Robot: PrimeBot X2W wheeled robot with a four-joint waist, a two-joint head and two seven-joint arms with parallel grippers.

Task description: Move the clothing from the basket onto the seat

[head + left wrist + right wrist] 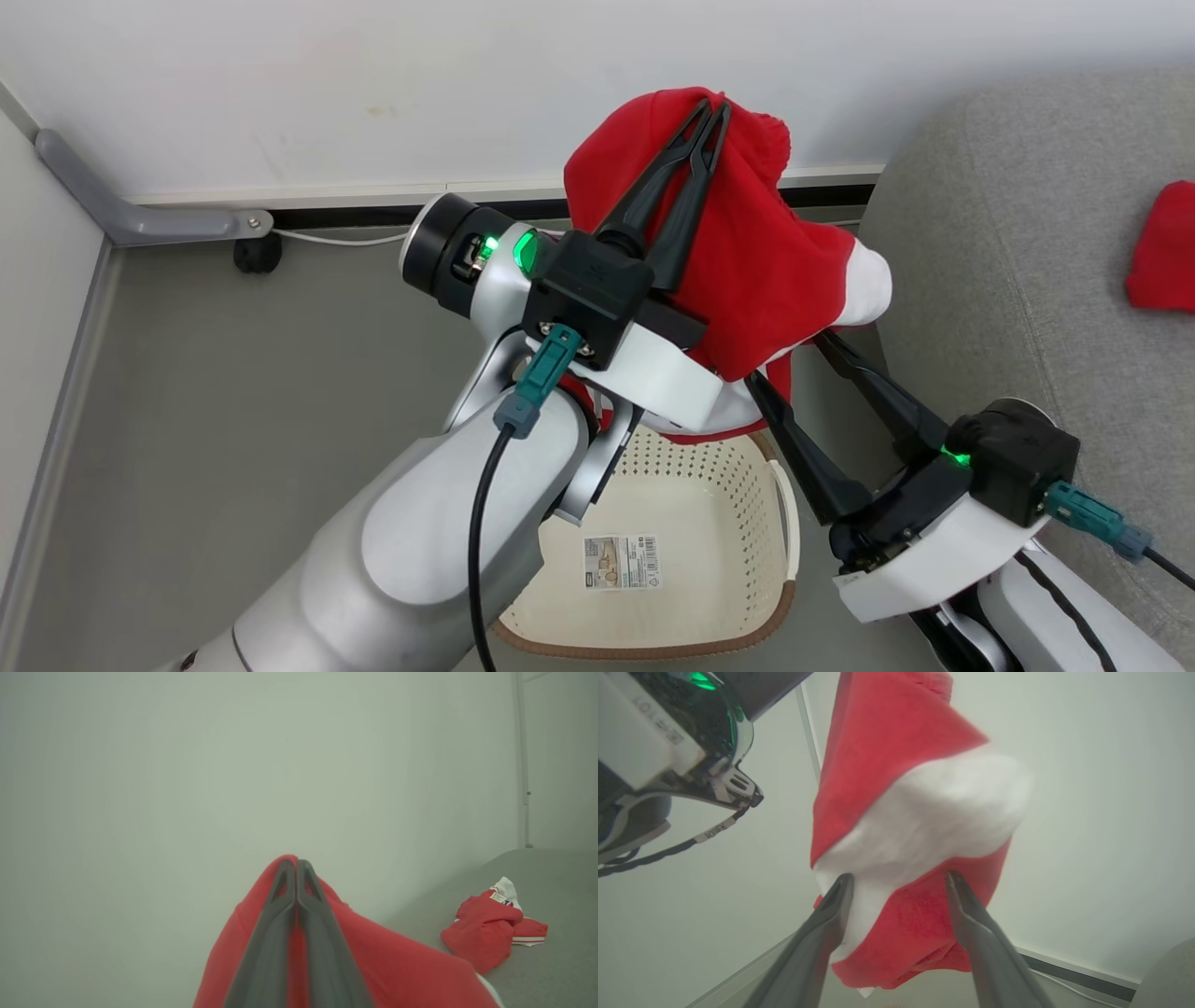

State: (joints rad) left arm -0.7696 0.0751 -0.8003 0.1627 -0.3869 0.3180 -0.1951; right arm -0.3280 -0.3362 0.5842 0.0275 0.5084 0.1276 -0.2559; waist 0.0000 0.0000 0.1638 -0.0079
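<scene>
A bright red garment (747, 261) with a white part hangs in the air above the cream basket (738, 523), held at its top. My left gripper (717, 114) is raised and shut on it; the left wrist view shows the fingers pressed together (296, 861) with red cloth (402, 961) draped below. My right gripper (789, 359) is open below, its fingers (955, 882) spread at the hanging lower part of the garment (920, 812). A second red garment (1162, 247) with white stripes (486, 928) lies on the grey seat (1027, 280).
The basket's base shows a barcode label (621, 562) and no cloth. A white wall (373, 84) stands behind, with a grey bracket (140, 219) and a black wheel (257, 252) at the floor's back left. The seat's rounded corner is close on the right.
</scene>
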